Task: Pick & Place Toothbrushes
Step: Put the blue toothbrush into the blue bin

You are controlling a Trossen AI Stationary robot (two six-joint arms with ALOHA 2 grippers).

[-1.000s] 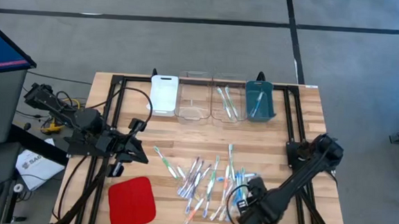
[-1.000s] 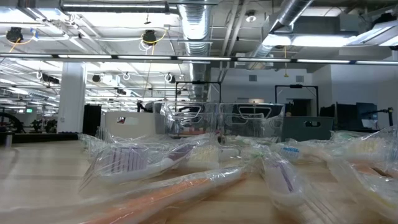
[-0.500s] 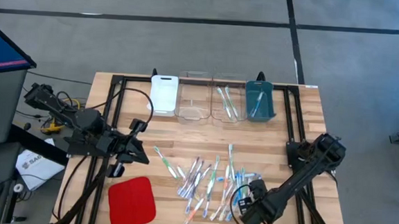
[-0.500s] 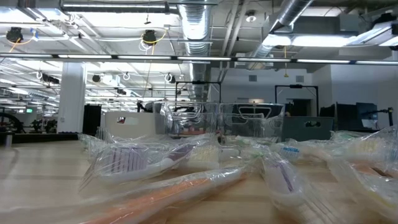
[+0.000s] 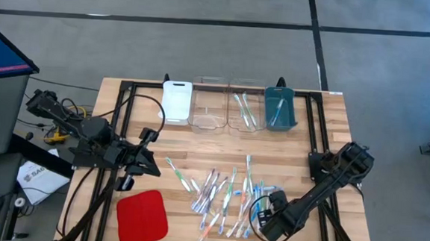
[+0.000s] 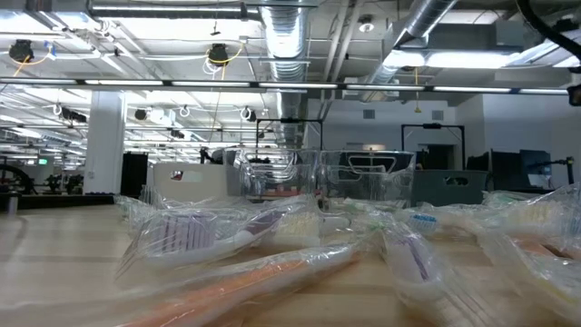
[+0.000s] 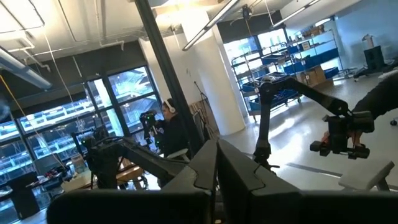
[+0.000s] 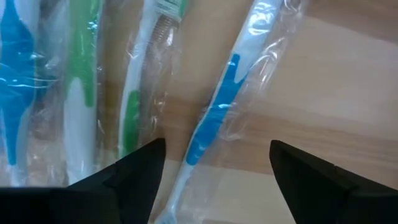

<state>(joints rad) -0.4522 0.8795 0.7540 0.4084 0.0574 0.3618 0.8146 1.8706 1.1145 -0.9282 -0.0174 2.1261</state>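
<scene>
Wooden table (image 5: 327, 127) carries four trays (image 5: 231, 106) along its far edge and a loose heap of wrapped toothbrushes (image 5: 222, 192) near the front. Right gripper (image 8: 214, 177) hangs spread wide over a blue-handled toothbrush (image 8: 214, 118), not touching it. Left gripper (image 7: 216, 180) waits pinched together at the table's left side.
</scene>
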